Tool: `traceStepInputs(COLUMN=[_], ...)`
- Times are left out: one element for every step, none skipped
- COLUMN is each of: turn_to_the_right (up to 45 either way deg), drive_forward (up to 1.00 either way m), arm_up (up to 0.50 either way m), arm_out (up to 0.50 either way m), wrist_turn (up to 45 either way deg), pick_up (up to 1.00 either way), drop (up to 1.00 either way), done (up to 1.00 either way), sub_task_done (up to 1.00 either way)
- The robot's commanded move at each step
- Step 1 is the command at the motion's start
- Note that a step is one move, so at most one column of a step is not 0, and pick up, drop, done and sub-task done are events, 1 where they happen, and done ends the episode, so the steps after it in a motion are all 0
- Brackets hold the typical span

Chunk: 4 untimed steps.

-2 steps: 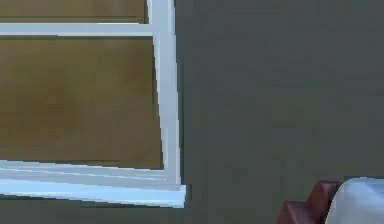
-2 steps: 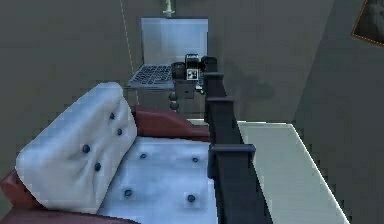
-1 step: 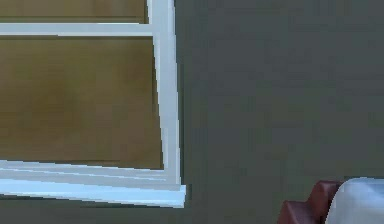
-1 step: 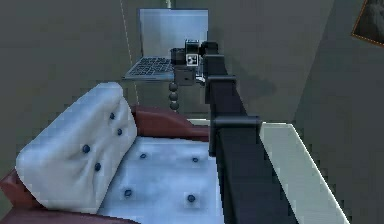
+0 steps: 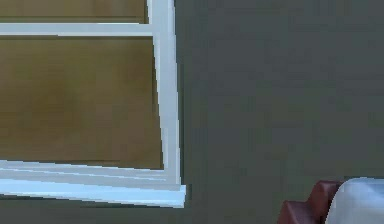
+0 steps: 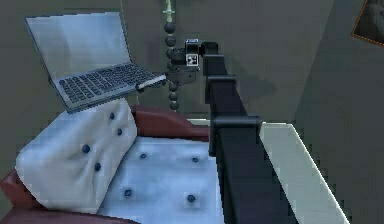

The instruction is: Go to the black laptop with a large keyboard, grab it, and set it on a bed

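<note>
In the arm side view a black laptop hangs with its lid up, its pale screen toward me and its wide keyboard tilted. It floats just above a white tufted pillow on a sofa with a red-brown frame. The gripper holds the laptop by its right corner, at the far end of the dark arm. The sofa's white corner also shows at the forward view's bottom right.
A white-framed window takes up the forward view's left, with dark grey wall to its right. In the arm side view a thin beaded pole stands behind the gripper. A white ledge runs along the sofa's right, and a framed picture hangs at the upper right.
</note>
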Motion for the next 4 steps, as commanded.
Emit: traceStepInputs(turn_to_the_right=[0.0, 0.0, 0.0, 0.0], drive_forward=[0.0, 0.0, 0.0, 0.0], arm_up=[0.0, 0.0, 0.0, 0.0], arm_out=[0.0, 0.0, 0.0, -0.42], wrist_turn=[-45.0, -45.0, -3.0, 0.0], pick_up=[0.0, 0.0, 0.0, 0.0], drop=[0.0, 0.0, 0.0, 0.0], done=[0.0, 0.0, 0.0, 0.0], sub_task_done=[0.0, 0.0, 0.0, 0.0])
